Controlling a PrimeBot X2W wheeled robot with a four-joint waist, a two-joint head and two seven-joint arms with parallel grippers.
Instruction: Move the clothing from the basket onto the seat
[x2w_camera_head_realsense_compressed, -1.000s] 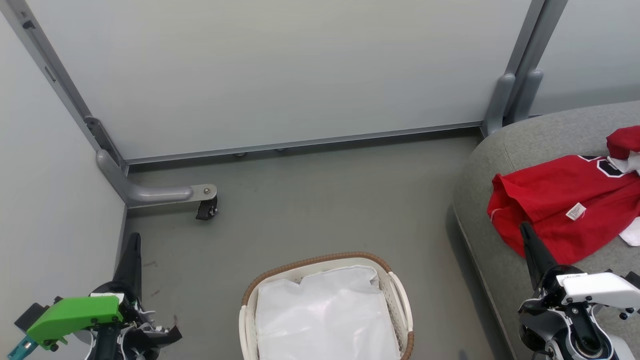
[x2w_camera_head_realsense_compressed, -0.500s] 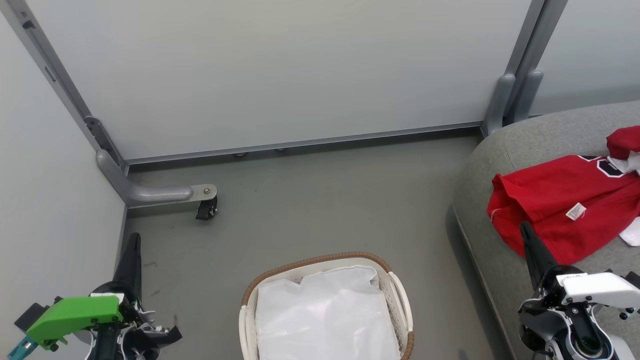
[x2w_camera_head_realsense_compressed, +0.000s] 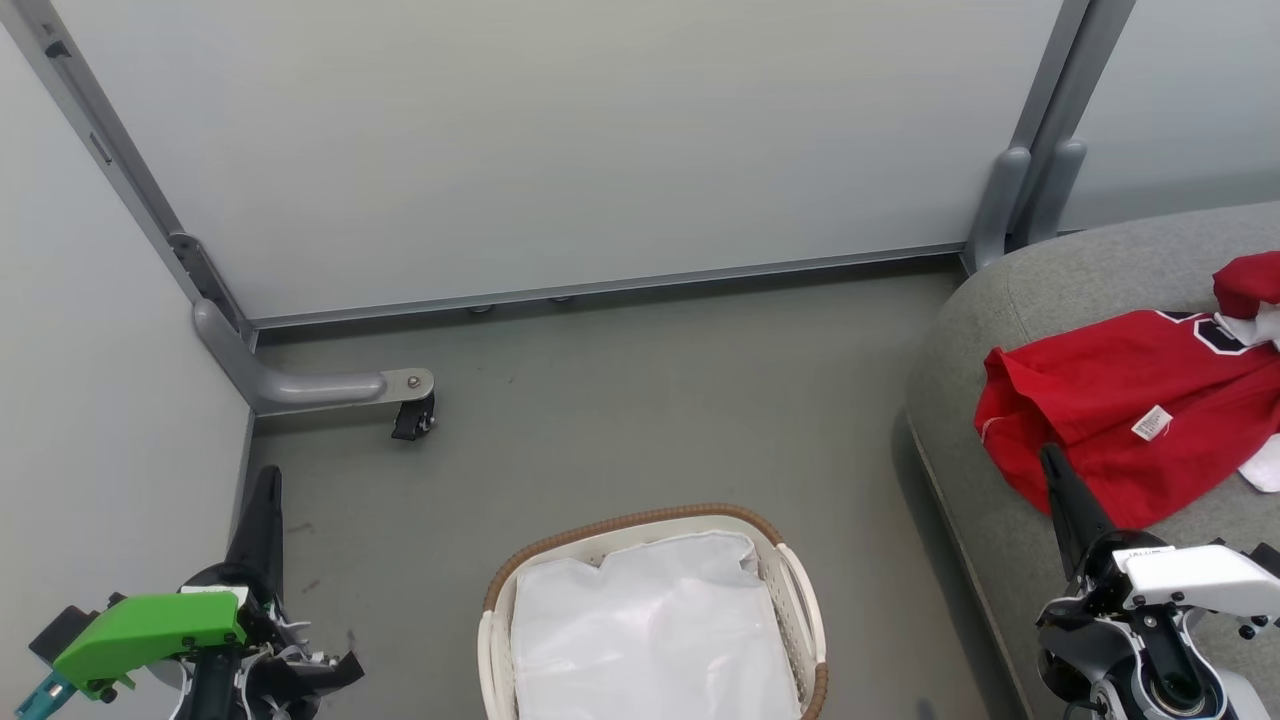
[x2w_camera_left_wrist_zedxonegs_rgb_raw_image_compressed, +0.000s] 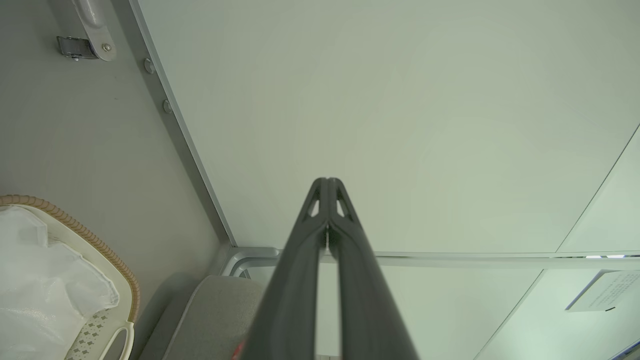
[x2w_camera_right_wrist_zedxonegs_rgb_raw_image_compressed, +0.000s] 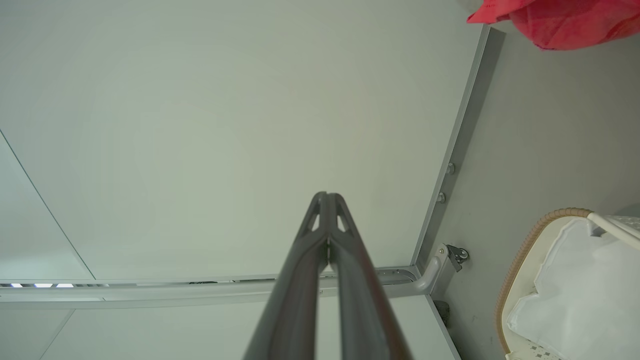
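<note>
the clothing (x2w_camera_head_realsense_compressed: 1120, 420) runs off the right edge on the seat (x2w_camera_head_realsense_compressed: 1060, 290), dark number print (x2w_camera_head_realsense_compressed: 1215, 335) only partly showing; its white tag (x2w_camera_head_realsense_compressed: 1152, 423) is too small to read. the basket (x2w_camera_head_realsense_compressed: 640, 518) is cut by the bottom edge, its floor hidden under the white sheet (x2w_camera_head_realsense_compressed: 650, 630).

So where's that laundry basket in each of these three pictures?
Head view: basket at bottom centre.
Left wrist view: basket in the lower-left corner.
Right wrist view: basket at lower right.
Shared landmark: the partition's caster wheel on the grey floor.
</note>
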